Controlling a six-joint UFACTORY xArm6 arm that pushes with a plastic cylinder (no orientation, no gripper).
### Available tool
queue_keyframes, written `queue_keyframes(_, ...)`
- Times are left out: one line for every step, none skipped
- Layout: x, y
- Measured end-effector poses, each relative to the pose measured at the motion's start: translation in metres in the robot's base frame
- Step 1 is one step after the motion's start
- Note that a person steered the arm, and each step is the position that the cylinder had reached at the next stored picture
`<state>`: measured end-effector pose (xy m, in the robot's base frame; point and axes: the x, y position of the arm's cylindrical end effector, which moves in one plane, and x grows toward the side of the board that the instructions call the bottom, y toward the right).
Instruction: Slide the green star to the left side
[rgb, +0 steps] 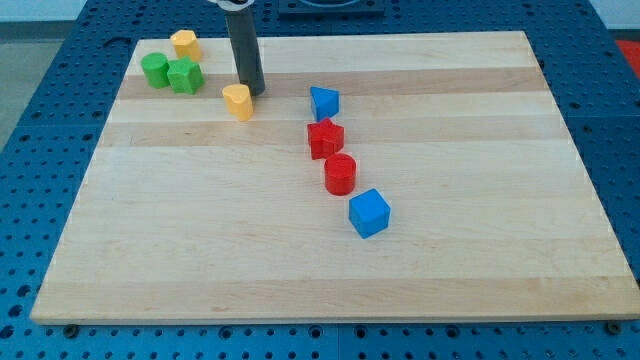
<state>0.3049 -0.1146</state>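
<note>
The camera view shows a pale wooden board (330, 250) that lies on a blue table with holes (40, 130). The dark rod (244, 50) comes down from the view's top, and the robot's tip (252, 92) rests on the board in the upper left part. The arm carries no gripper, so there is no opening or holding to report; it ends only in this rod.

The green star (185, 76) is near the board's top left corner, to the view's left of the tip and apart from it. A green round block (155, 70) touches the star on its left side. A yellow block (185, 43) stands just above the star, close to the board's top edge. Another yellow block (238, 101) sits just beside the tip, at its lower left; it is not clear if they touch.

Near the middle of the board four blocks make a slanted line going down to the view's right: a blue triangle block (324, 102), a red star (325, 139), a red cylinder (340, 173) and a blue cube (369, 212).
</note>
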Motion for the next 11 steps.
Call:
queue_keyframes(-0.024,0.000)
queue_keyframes(-0.043,0.000)
queue_keyframes(-0.053,-0.012)
queue_keyframes(-0.067,-0.028)
queue_keyframes(-0.069,-0.059)
queue_keyframes(-0.067,-0.087)
queue_keyframes(-0.055,-0.088)
queue_keyframes(-0.039,-0.088)
queue_keyframes(-0.025,-0.088)
queue_keyframes(-0.011,-0.088)
queue_keyframes(-0.011,-0.088)
